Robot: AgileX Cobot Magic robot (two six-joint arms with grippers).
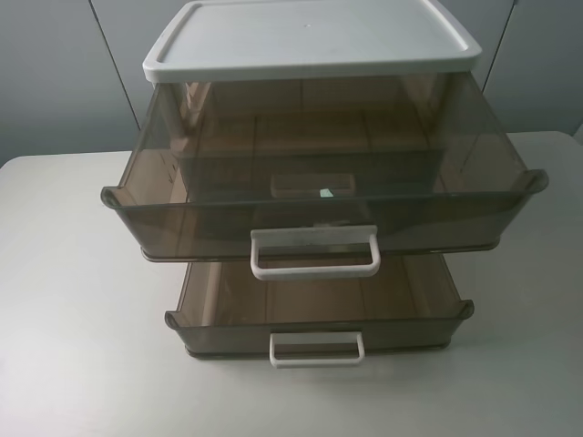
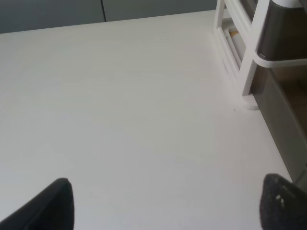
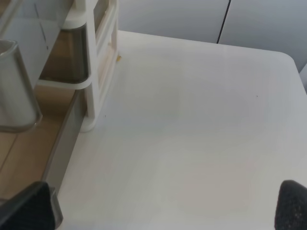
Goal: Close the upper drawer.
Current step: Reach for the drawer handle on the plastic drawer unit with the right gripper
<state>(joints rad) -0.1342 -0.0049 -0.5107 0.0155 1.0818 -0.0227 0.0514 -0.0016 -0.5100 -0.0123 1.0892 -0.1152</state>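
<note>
The table carries a white-framed cabinet, and both arms hang back from it, outside the high view. The left gripper is spread wide over bare tabletop with nothing between its fingertips. The right gripper is just as wide and just as empty. The cabinet frame stands ahead of the left gripper on the side facing its partner, and ahead of the right gripper in mirror fashion, so the upper drawer lies forward and between the two, pulled far out of its slot.

The closing push would likely go best flat against the tall front, centred at the wide handle or shared evenly by both arms near the corners. An off-centre shove could skew the drawer in its runners or slide the whole cabinet back.

The upper drawer looks empty through its smoky walls. The lower drawer, at table level, is also pulled out and appears empty, and its narrower handle juts forward. A small pale speck shows through the upper drawer, and whether it lies inside or beneath cannot be told
</note>
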